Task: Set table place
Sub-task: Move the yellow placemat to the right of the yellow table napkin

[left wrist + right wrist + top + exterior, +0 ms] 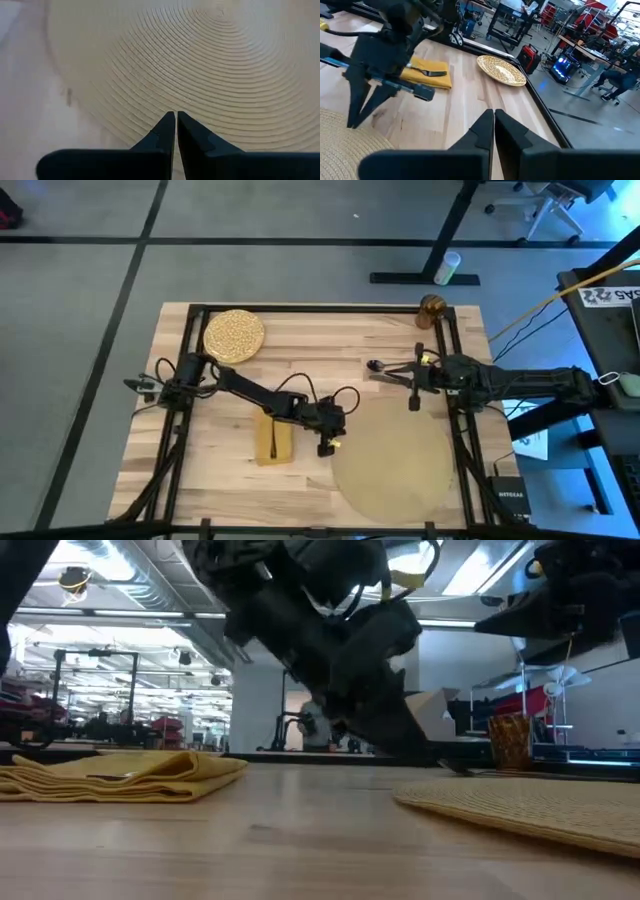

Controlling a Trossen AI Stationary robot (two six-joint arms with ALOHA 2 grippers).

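Left pincer (327, 442) pressed together at placemat (395, 455) edge on desk (320, 350). Right pincer (413, 392) pressed together above placemat. Fork (427, 73) on napkin (273, 438). Plate (234, 335), glass (431, 306) apart. No legible labels.

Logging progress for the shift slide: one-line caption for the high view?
Left gripper at placemat edge, napkin beside it; plate waits in the far corner.
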